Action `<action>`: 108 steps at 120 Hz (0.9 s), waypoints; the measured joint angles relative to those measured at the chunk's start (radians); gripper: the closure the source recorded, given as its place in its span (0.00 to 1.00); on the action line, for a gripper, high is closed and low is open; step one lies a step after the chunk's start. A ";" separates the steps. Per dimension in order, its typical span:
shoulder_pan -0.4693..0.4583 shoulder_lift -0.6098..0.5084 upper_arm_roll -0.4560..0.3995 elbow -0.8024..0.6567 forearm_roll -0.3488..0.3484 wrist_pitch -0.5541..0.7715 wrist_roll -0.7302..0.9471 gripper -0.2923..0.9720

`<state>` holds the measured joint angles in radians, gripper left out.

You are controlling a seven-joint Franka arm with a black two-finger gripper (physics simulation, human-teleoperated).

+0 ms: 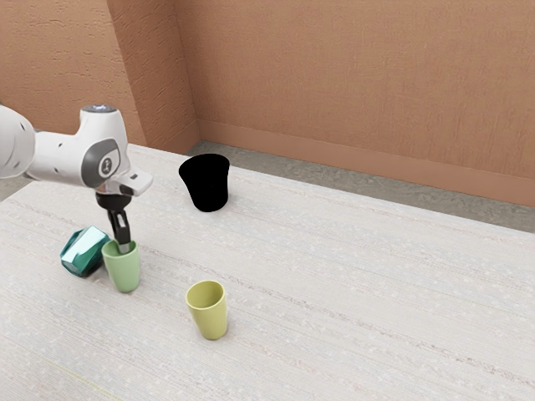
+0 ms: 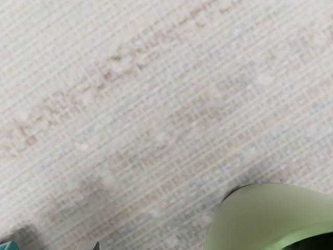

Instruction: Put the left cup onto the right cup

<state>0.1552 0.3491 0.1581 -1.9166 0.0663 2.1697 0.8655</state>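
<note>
1. Pale green cup (image 1: 123,269) upright on the desk (image 1: 351,276), at the exterior view's lower left; taken as the left cup. In the wrist view, its rim and wall (image 2: 270,219) just under the hand.
2. Yellow-green cup (image 1: 206,309) upright, mouth up, at the exterior view's lower centre. Near the pale green cup but apart from it; taken as the right cup, the target.
3. Gripper (image 1: 122,244) down at the pale green cup's rim, pointing straight down. Cannot tell whether apart or clamped on the wall.
4. Teal block (image 1: 84,251) just beside the pale green cup, toward the exterior view's left, possibly touching. Black cup (image 1: 206,182) well apart, further back.
5. Handling, judged: small thin-walled tumbler, likely light and stiff, with smooth, probably slippery sides. Tapered toward the base, so an outside grasp could slip. Pinch across the rim wall, inside and outside, seems the surer hold.
6. Risk, judged: off-centre rim hold may tilt the cup on lifting. Target also light, easily knocked over at set-down.
</note>
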 joint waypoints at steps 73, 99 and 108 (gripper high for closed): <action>-0.078 -0.105 -0.018 -0.015 -0.051 -0.019 -0.029 0.84; -0.165 -0.190 -0.036 -0.017 -0.029 -0.042 -0.054 0.85; -0.191 -0.214 -0.046 -0.019 -0.019 -0.053 -0.065 0.85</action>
<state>-0.0353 0.1352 0.1116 -1.9353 0.0471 2.1169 0.8007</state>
